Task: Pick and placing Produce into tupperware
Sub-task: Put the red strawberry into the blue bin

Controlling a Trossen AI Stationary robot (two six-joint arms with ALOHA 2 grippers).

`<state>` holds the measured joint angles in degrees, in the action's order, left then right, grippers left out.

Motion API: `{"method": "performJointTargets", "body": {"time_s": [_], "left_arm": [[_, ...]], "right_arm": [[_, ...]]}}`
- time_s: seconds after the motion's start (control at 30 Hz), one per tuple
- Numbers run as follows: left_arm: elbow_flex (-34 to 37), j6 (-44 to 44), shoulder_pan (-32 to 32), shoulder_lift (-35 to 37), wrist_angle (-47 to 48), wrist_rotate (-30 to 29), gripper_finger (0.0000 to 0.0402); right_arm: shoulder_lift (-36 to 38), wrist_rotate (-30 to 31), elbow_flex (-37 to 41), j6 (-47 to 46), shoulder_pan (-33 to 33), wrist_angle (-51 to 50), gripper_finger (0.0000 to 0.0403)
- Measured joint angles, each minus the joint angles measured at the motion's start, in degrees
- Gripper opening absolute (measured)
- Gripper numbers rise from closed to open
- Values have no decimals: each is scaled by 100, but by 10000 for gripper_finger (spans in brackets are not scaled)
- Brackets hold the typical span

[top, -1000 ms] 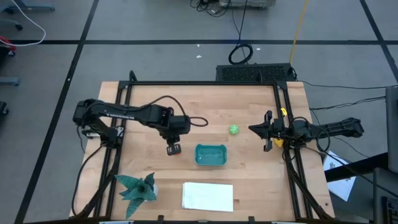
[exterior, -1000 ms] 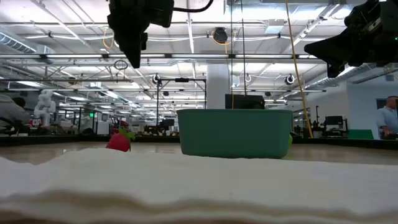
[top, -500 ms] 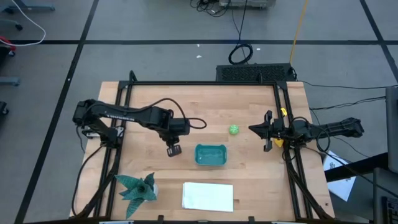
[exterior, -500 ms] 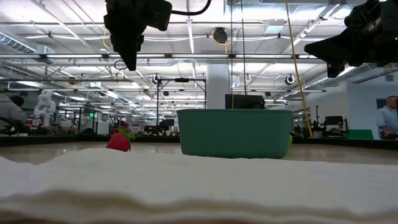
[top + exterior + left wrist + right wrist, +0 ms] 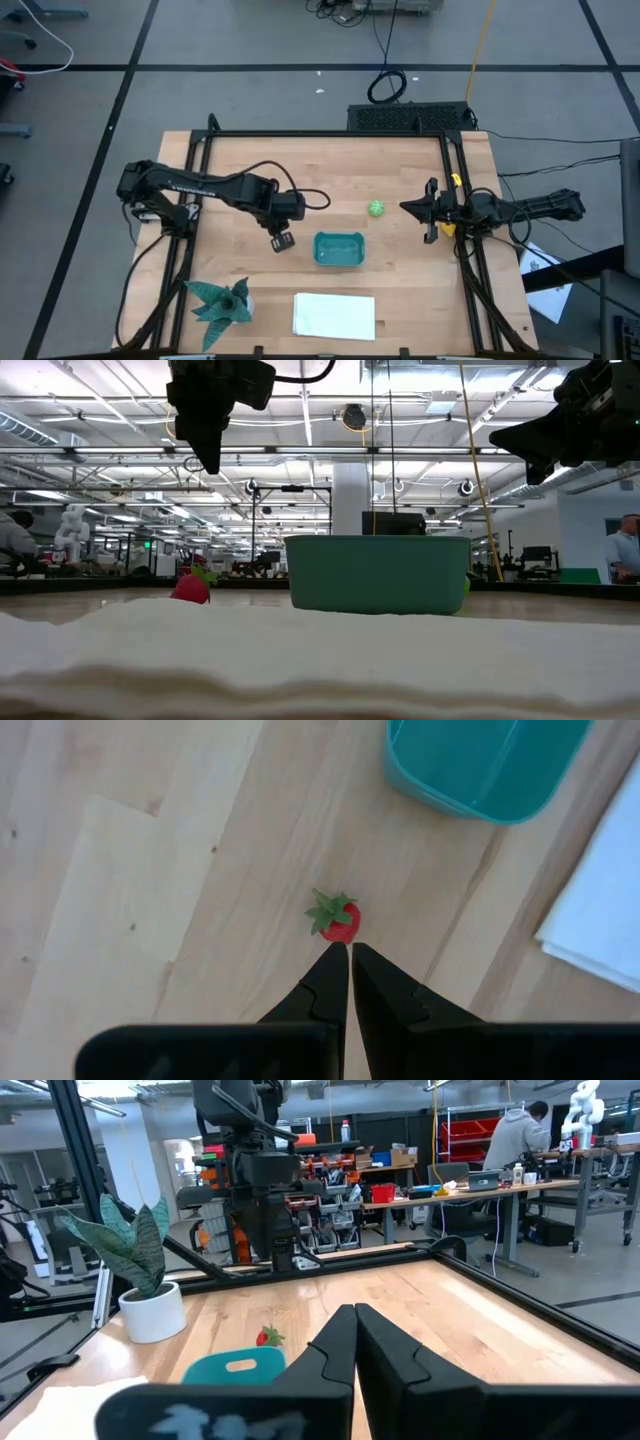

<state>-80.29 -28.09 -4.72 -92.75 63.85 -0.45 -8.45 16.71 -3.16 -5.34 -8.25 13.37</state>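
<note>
The red strawberry (image 5: pixel 338 920) lies on the wood just left of the teal tub (image 5: pixel 339 249). The low view shows the strawberry (image 5: pixel 191 589) beside the tub (image 5: pixel 378 573). My left gripper (image 5: pixel 350 946) is shut and hangs well above the strawberry, clear of it (image 5: pixel 210 465); in the high view it (image 5: pixel 281 241) hides the fruit. The light green round piece (image 5: pixel 376 208) rests on the table beyond the tub. Small yellow pieces show at my right gripper. My right gripper (image 5: pixel 404 207) waits shut near the table's right edge.
A flat white rectangle (image 5: pixel 334 315) lies near the table's near edge, in front of the tub. A spiky teal-green plant (image 5: pixel 222 300) stands at the near left. Black frame rails (image 5: pixel 190 200) run along the table's sides. People work at benches beyond the table.
My left gripper has shifted very slightly above the strawberry and stays shut. The strawberry, the tub and the right arm have kept still.
</note>
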Motion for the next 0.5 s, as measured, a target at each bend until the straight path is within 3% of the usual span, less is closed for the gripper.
{"method": "performJointTargets", "body": {"time_s": [0.4, 0.5], "left_arm": [[4, 229, -180, 2, -31, -21, 23], [4, 258, -180, 2, -28, -9, 38]], "right_arm": [[0, -2, 2, 0, 2, 0, 0], [0, -2, 0, 0, 0, 0, 0]]}}
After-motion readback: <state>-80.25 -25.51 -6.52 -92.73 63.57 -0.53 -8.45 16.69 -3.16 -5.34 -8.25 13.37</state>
